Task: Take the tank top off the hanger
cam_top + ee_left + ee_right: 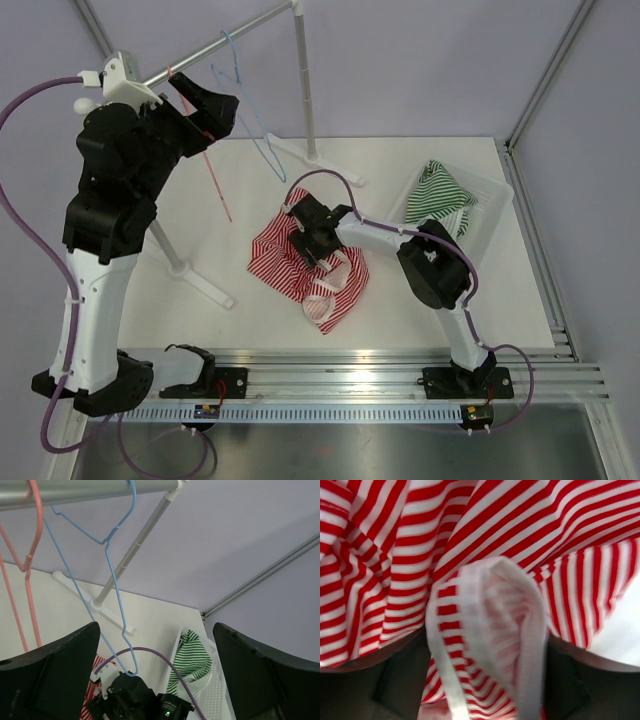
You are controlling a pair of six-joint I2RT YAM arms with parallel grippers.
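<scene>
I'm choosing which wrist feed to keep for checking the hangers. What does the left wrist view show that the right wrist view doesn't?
Only the left wrist view shows the rail, the bare blue hanger and pink hanger hooked on it, and the white bin holding a green striped garment. Only the right wrist view shows the white-trimmed edge bunched between the fingers of the right gripper. Both show the red-and-white striped tank top, though the left view catches just a corner.

Left arm (100, 250) raised, left claw (205, 108) spread wide, right arm (432, 265) low, right claw (312, 240) parted
</scene>
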